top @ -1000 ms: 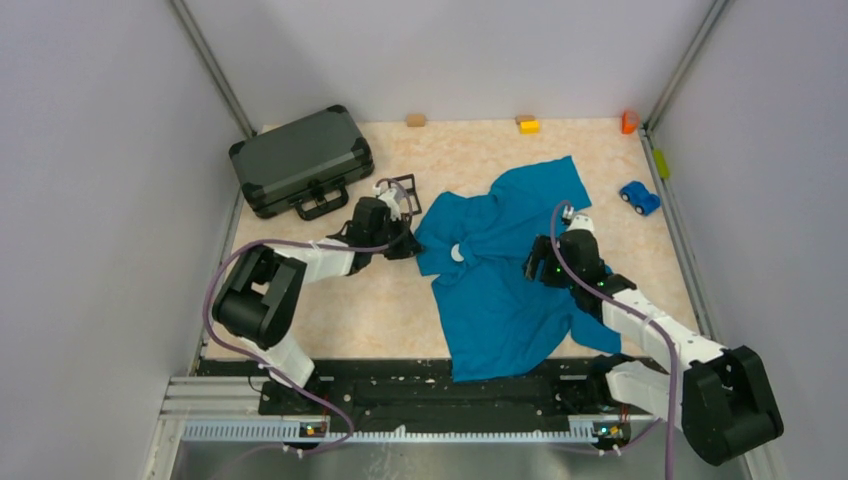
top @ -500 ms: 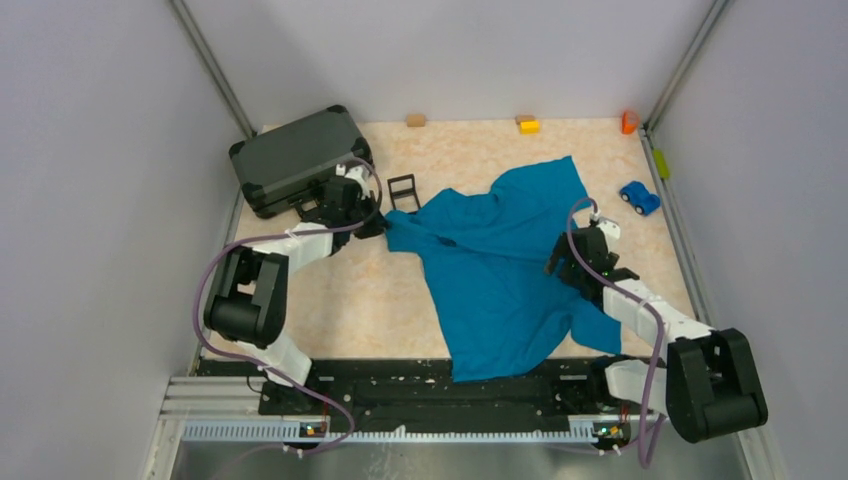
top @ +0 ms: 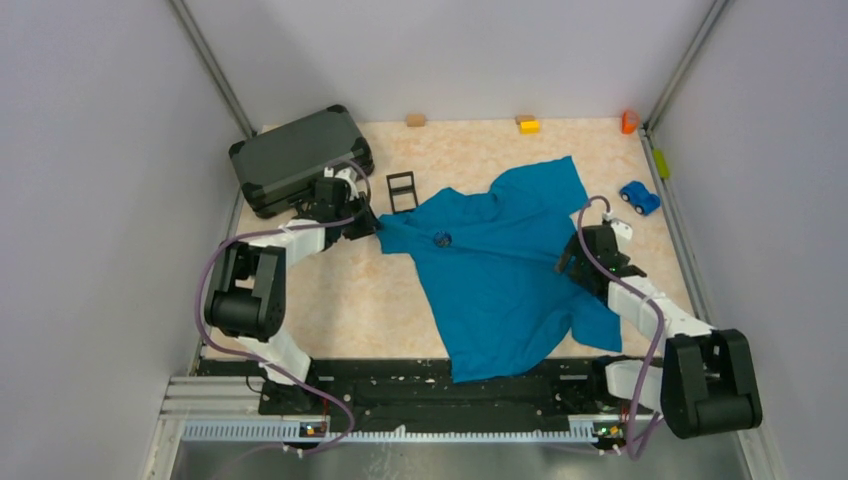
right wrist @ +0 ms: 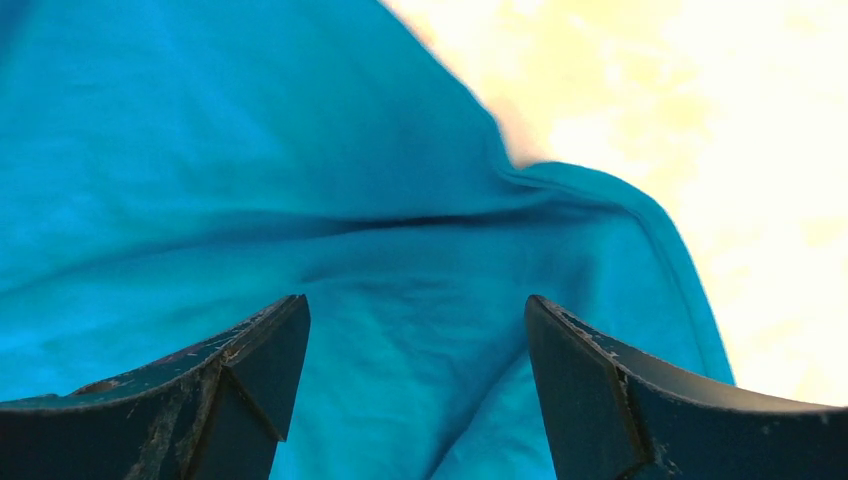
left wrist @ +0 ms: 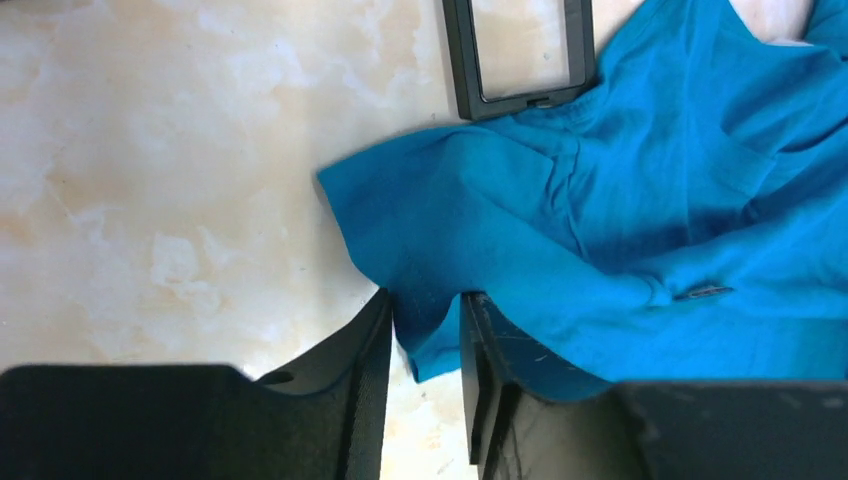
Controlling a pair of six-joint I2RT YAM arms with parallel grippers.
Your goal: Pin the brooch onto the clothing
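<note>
Noting brooch [top: 441,238] on clothing [top: 500,290], right of my left tool [left wrist: 427,300] (jaws slightly apart, its edge btwn); right tool [right wrist: 415,300] wide apart, farther.

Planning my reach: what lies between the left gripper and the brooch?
Only rumpled T-shirt fabric separates the left gripper from the brooch, per the top view.

Clothing [top: 500,290] soft matt cloth; table [top: 360,300] smooth, marbled.
</note>
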